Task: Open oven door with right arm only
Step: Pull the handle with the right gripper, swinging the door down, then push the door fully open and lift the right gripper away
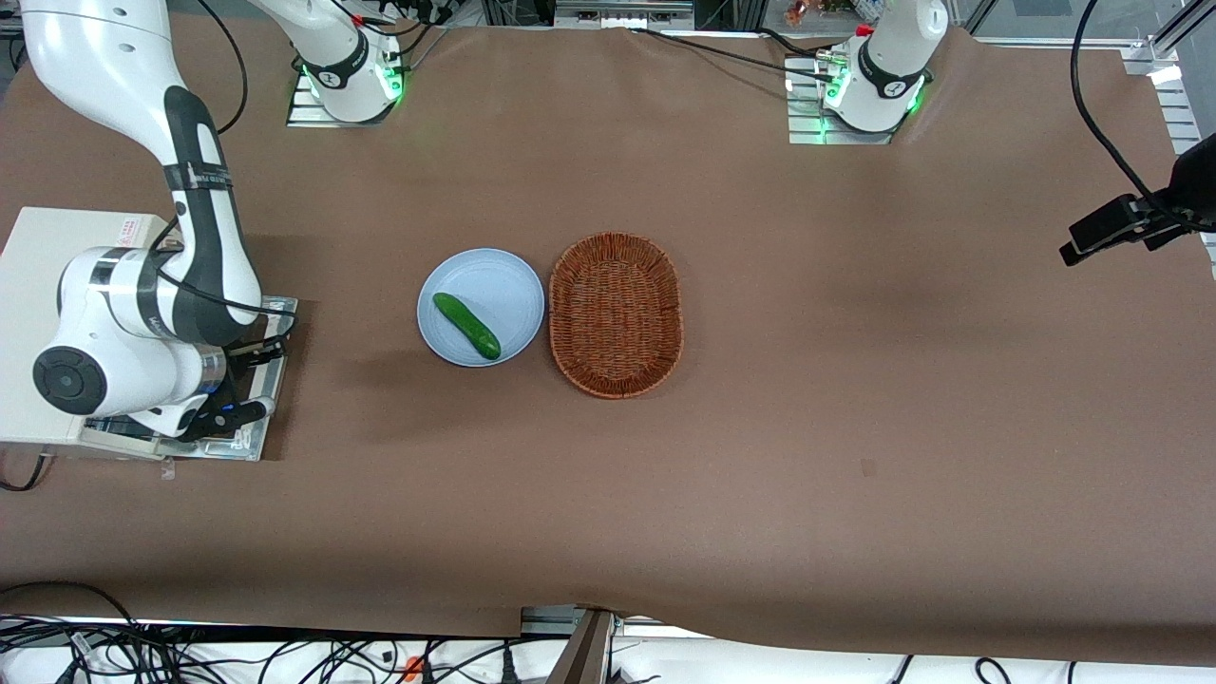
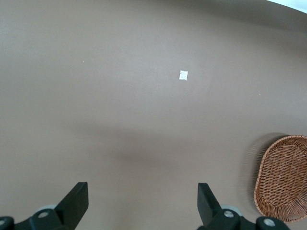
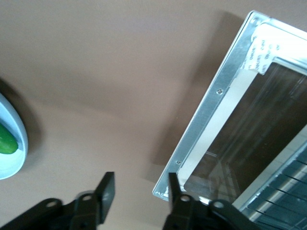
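Brown bench [image 1: 760, 475], silver-grey glass-windowed oven door [image 3: 225, 110] lying open.
Black gripper [image 3: 140, 194], fingers spread, at the door's edge; green cucumber [image 1: 466, 325] on pale-blue plate [image 1: 503, 275] nearby.

Robotics lab bench, not home kitchen. Brown cloth [image 1: 855, 380] stretched over table; arm bases bolted on metal plates [image 1: 841, 114], green status lights glowing. Loose cable tangle [image 1: 190, 655] along table edge nearest front camera, camera on stalk [image 1: 1111, 228] at parked arm's end. Staged props only: white toaster oven [image 1: 38, 285], blue plate [image 1: 481, 306] with cucumber [image 1: 466, 325], wicker basket [image 1: 616, 313]. Gripper [image 1: 249, 382] over oven door [image 3: 230, 110] lying open, fingers apart.
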Motion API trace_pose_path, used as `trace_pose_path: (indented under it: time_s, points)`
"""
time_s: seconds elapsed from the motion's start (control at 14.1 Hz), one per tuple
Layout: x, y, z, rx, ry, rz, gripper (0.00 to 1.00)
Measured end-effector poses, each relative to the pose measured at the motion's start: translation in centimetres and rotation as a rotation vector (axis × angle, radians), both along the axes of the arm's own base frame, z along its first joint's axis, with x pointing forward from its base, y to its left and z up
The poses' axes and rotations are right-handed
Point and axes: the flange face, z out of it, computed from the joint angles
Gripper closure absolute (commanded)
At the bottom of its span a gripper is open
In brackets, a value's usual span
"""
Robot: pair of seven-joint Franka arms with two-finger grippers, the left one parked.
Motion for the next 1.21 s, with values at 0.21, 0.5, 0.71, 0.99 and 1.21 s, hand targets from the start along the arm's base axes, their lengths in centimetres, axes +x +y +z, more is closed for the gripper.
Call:
trace_pose_path:
  time_s: [0.21, 0.5, 0.71, 0.99, 1.21]
  points:
    - [0.3, 0.1, 2.8, 0.006, -0.016, 0.002, 0.0]
    - [0.4, -0.2, 7.1, 0.008, 0.009, -0.004, 0.0]
    - [0.4, -1.1, 9.8, 0.0, 0.019, -0.02, 0.0]
    - [-0.4, -2.3, 16.1, 0.002, -0.044, -0.038, 0.0]
    - [-2.4, -2.8, 22.1, 0.013, -0.105, -0.066, 0.0]
